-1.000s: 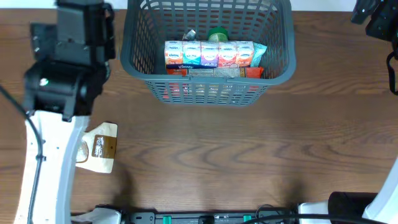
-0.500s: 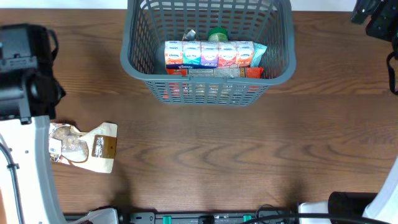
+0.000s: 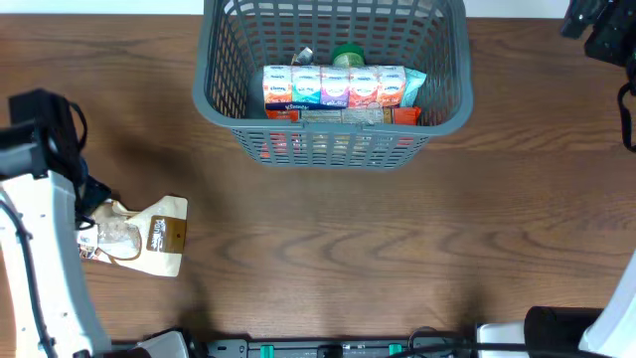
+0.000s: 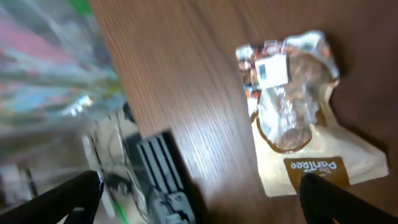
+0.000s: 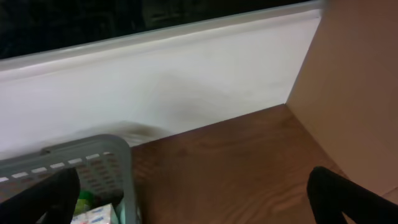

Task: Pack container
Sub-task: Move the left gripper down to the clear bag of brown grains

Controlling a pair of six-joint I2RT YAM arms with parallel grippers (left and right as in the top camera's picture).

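The left arm (image 3: 45, 229) stands at the left side, the left claw (image 4: 198, 198) spread wide and empty. The right claw (image 5: 199, 202) is wide apart too, holding nothing.

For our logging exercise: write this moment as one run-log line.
left gripper: open, empty, near beige paper snack pouch | right gripper: open, empty | dark grey plastic lattice basket: holds tissue packs

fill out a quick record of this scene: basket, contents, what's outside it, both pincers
container: grey mesh basket, upright, at far edge of table
inside: row of tissue packs, green-lidded item behind, red packaging beneath
outside: tan pouch lying flat, front left
left pincer: open, empty, near the pouch
right pincer: open, empty, off right of basket
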